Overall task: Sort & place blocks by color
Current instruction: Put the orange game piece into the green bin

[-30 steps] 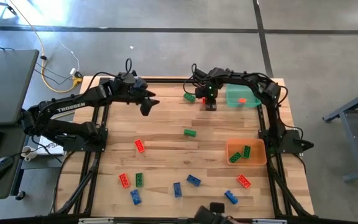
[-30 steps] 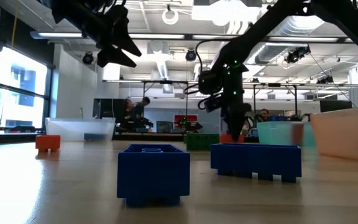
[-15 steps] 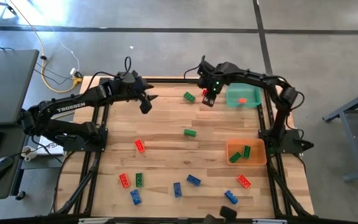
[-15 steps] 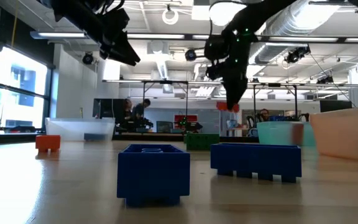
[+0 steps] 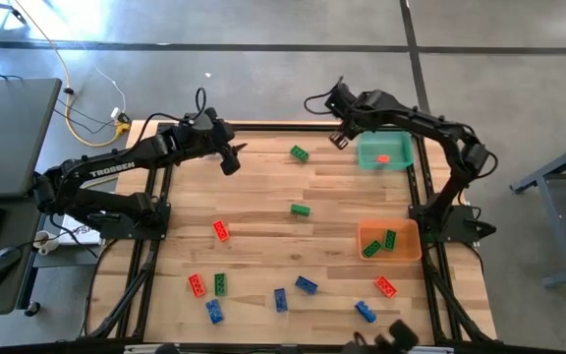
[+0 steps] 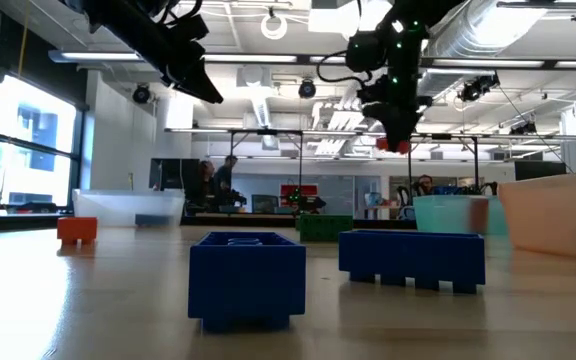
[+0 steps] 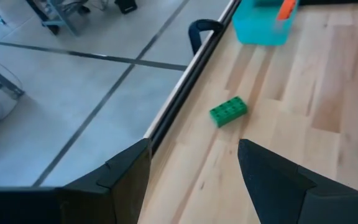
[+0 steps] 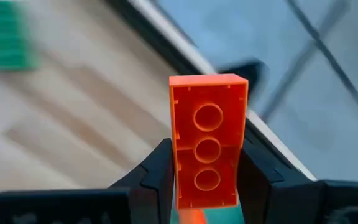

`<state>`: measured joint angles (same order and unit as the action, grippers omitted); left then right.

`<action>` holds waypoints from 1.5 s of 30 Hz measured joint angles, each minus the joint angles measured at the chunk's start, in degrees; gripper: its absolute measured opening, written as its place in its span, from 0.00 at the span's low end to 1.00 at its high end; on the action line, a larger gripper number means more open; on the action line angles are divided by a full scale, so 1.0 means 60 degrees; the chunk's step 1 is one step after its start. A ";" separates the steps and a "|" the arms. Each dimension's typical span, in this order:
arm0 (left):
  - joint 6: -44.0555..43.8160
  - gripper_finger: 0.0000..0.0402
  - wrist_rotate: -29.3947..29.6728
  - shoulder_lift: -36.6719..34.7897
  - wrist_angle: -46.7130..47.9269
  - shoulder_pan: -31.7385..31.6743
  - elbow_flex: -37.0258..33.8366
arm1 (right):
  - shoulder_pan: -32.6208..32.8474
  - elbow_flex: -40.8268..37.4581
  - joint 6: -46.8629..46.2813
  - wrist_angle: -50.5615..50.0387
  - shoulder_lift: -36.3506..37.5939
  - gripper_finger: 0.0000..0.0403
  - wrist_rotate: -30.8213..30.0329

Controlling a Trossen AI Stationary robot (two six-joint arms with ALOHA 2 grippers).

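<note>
Red brick [image 8: 207, 140] sits pinched between the two dark fingers of your right tool [image 5: 340, 139]. You can see its hollow underside, with three round tubes in a row inside a smooth plastic shell. In the high view the right tool is up in the air just beside the teal bin [image 5: 385, 153], near the far edge of the bench [image 5: 263, 216]. The low view shows the same brick as a small red spot under the tool [image 6: 394, 146], high above the bench top.

Your left tool [image 5: 230, 160] hangs over the far left part of the bench with its fingers spread and nothing between them. Past its fingers you can see a green brick [image 7: 228, 111] lying flat on the pale wood planks, studs up.

The teal bin is a square box with see-through walls, and one red brick [image 5: 382, 159] lies inside it. The orange bin [image 5: 389, 240] is square too and holds two green bricks. The other blocks lie scattered on the wood: another green one in the middle [image 5: 301, 208], a red one [image 5: 221, 230] left of it, and a loose row of red, green and blue ones along the near side. Two blue bricks [image 6: 246, 279] stand big and blocky in the low view. A clear bin [image 6: 128, 207] sits far back on the left there.
</note>
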<state>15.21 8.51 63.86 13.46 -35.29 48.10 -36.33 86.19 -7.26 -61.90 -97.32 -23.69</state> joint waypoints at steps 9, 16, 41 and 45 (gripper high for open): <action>-0.0008 0.57 0.0227 0.0000 -0.0001 0.0000 0.0000 | -0.0798 -0.0493 -0.1485 -0.1291 0.0040 0.26 -0.0945; -0.0413 0.57 0.0222 0.0000 -0.0007 0.0000 0.0000 | -0.1302 -0.2094 -0.1818 -0.1063 0.0285 0.26 -0.0301; -0.3721 0.57 -0.0286 -0.0004 0.0625 0.0011 -0.0004 | -0.3478 -0.3659 -0.1026 0.0362 0.0434 0.26 0.1352; -0.4264 0.57 -0.0888 -0.0004 0.1263 0.0143 -0.0004 | -0.3498 -0.3657 -0.0950 0.0375 0.0434 0.27 0.1419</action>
<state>-10.37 3.18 63.83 21.04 -34.43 48.07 -57.32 64.25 -12.96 -59.65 -94.72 -15.18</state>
